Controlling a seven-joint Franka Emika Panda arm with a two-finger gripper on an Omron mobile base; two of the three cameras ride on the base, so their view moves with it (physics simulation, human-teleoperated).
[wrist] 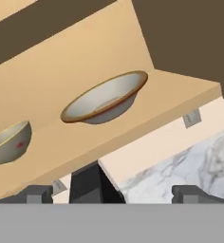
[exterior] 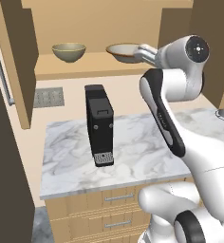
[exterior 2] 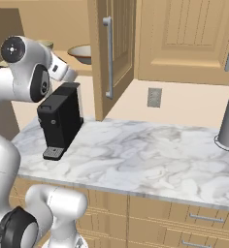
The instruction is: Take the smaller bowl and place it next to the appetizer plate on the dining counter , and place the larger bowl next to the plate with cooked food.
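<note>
**On the cabinet shelf: two bowls, nothing gripped**

On the open shelf (exterior: 85, 64) above the marble counter (exterior: 133, 156), the smaller bowl (exterior: 69, 51) is seen to the left and the larger bowl (exterior: 125, 52) to the right, well apart from each other. In the hand view the larger bowl (wrist: 106, 98) sits near the middle and the smaller bowl (wrist: 8, 142) is cut off at the left edge. The tool (wrist: 114, 192) is held wide apart and empty, raised towards the shelf with its tips at the bottom of that view; no bowl is touched.

A black coffee machine (exterior: 99, 124) stands on the counter directly below the shelf, and an open cabinet door (exterior 2: 106, 53) hangs beside the arm's reach.

The task is judged to be at its start, with neither bowl lifted. Several risks are foreseen. The tool is aimed nearer the wide bowl, so the wrong bowl could be taken first. The shallow sloping rim could slip from the tips if it is pinched off-centre. The shelf edge or the coffee machine could be struck if the arm is lowered carelessly.
</note>
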